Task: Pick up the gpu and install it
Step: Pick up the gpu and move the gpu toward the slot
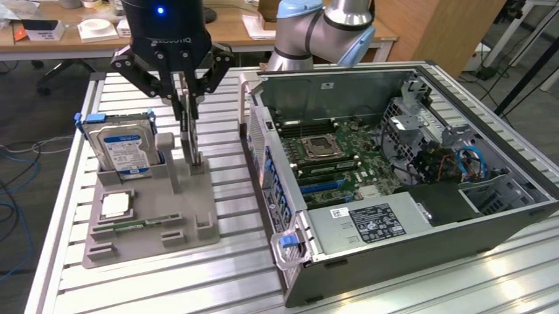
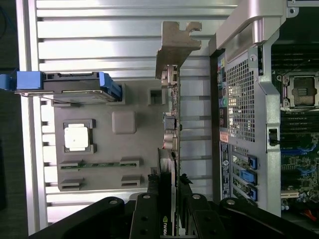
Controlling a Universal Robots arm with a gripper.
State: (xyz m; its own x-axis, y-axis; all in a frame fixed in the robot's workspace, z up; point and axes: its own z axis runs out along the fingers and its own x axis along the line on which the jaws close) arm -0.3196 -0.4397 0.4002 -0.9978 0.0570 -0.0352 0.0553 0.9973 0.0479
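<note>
The gpu (image 1: 190, 140) stands on edge, upright, over the grey holder (image 1: 196, 199) on the slatted table. My gripper (image 1: 186, 108) comes down from above and is shut on the card's upper edge, one finger on each side. Whether the card's lower edge still sits in the holder's slot I cannot tell. In the wrist view the gpu (image 2: 172, 109) appears edge-on, its silver end bracket (image 2: 175, 47) at the far end, with my black fingers (image 2: 149, 209) pressed against both faces. The open computer case (image 1: 393, 176) lies at the exterior view's right, motherboard (image 1: 336, 157) exposed.
On the same holder stand a blue-labelled hard drive (image 1: 124, 147), a square processor (image 1: 115, 206) and a narrow memory stick (image 1: 140, 224). The case's rear wall (image 2: 239, 99) rises close beside the gpu. A desk with clutter lies behind the table.
</note>
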